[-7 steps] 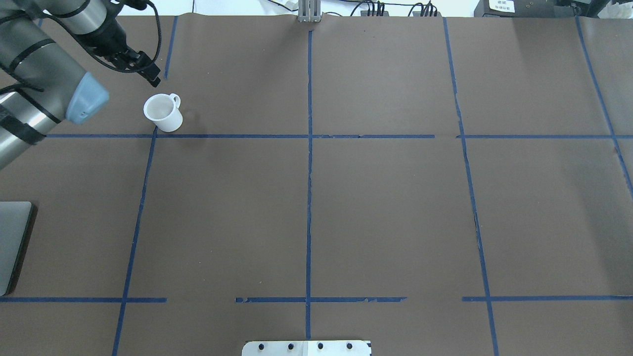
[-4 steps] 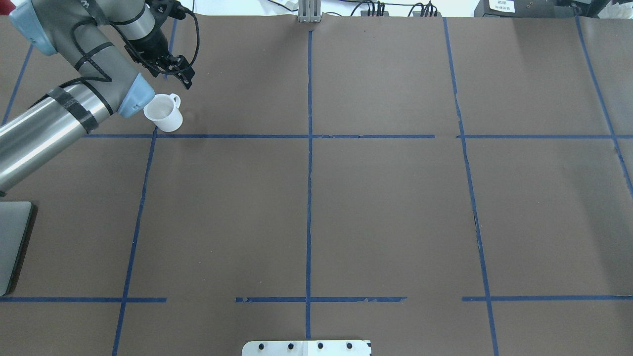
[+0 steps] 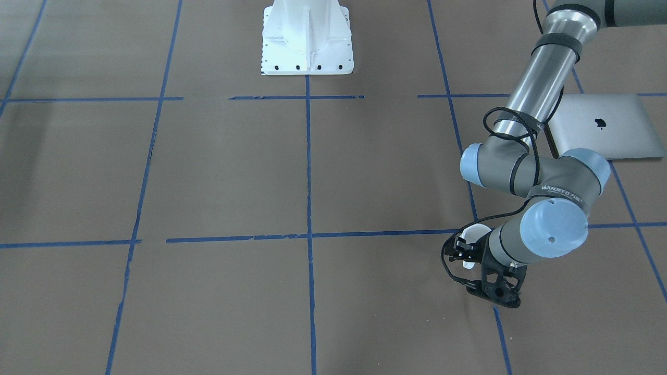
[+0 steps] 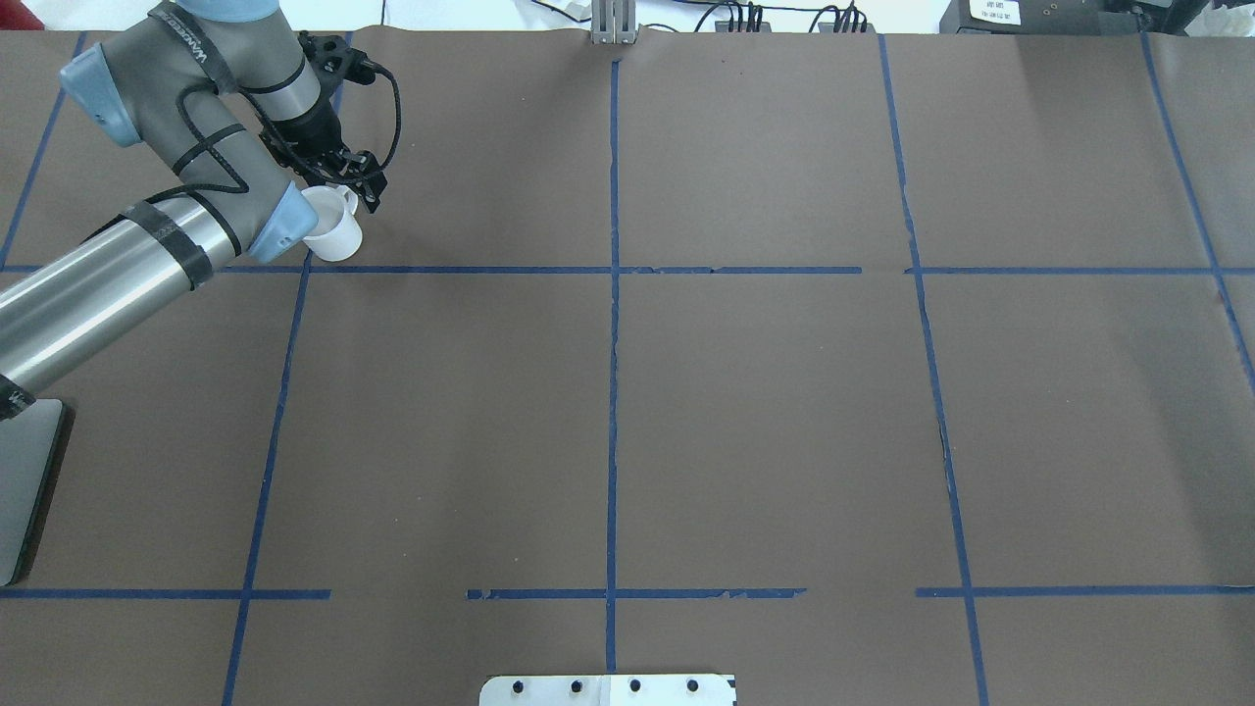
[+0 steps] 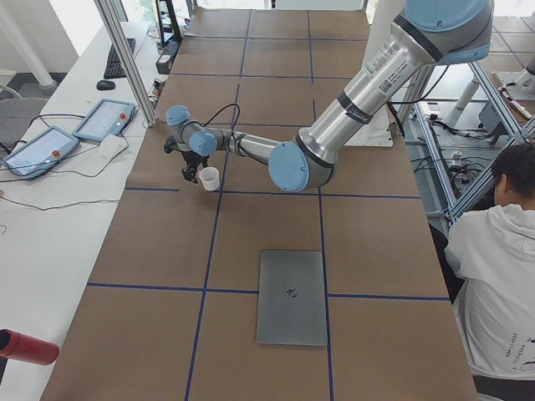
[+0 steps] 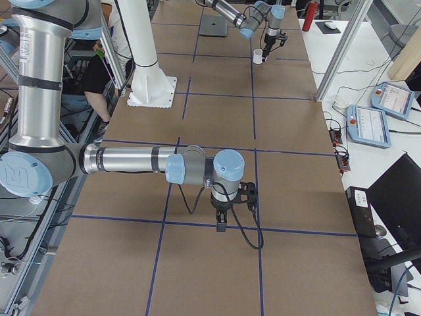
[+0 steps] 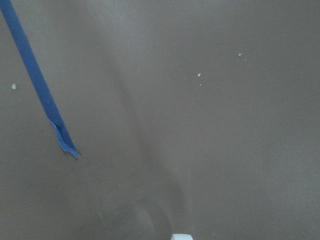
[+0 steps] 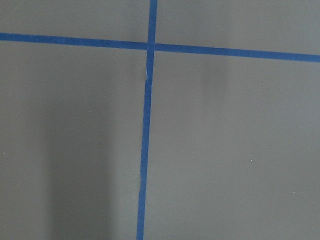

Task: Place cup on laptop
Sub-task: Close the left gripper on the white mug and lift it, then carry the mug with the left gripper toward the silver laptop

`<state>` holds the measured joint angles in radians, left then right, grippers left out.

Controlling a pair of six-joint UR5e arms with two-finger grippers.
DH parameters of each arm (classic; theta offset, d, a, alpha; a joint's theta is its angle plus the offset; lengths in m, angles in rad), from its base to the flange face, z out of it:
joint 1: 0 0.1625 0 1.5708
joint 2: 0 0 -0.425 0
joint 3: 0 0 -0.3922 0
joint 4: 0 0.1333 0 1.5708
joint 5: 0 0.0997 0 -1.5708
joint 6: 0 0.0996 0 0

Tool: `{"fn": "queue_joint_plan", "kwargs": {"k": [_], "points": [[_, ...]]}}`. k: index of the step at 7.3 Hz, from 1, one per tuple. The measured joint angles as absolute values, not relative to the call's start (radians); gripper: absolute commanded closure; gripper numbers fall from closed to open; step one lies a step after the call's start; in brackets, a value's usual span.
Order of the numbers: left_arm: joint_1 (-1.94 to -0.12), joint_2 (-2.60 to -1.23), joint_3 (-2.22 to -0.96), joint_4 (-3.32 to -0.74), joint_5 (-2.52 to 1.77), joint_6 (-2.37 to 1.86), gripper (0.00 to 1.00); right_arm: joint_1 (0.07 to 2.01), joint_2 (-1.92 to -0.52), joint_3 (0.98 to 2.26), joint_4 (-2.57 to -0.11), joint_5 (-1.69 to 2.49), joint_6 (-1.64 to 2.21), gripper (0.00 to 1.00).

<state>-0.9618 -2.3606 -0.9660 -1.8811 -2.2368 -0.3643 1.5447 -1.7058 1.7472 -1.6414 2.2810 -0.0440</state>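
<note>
the robot's left gripper (image 4: 363, 188) hangs low over the cup (image 4: 333, 233), its dark fingers right at the handle side of the white mug's rim; whether it is spread or clenched on the cup cannot be made out in any view. the cup stands upright on the brown table (image 4: 784, 441), toward the operators' edge near the table's left end, just beside a crossing of the blue tape lines (image 4: 613, 392). the laptop (image 3: 599, 130) lies flat and closed, well apart from the cup, at the table's left end and nearer the robot's edge, with a small dark apple logo at the centre of its silver-grey lid. white lettering on the left arm's wrist housing reads "wandeed", followed by characters too small to read. the right gripper (image 6: 220, 222) points down over the table's right end, close above a tape line; it shows only in the side view, so whether it is released or clenched cannot be told. an operator (image 5: 493, 267) in a white hooded top sits past the robot's edge of the table
</note>
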Motion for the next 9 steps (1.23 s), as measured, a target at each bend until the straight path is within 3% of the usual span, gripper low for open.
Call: {"fn": "queue_joint_plan", "kwargs": {"k": [6, 9], "points": [[-1.043, -2.371, -1.030, -1.695, -2.270, -0.448, 1.00, 1.545, -1.706, 1.747, -1.641, 2.281, -0.043, 0.00], [-1.172, -2.207, -1.322, -1.446, -2.273, -0.391, 1.00, 1.545, -1.706, 1.747, -1.641, 2.281, -0.043, 0.00]]}}
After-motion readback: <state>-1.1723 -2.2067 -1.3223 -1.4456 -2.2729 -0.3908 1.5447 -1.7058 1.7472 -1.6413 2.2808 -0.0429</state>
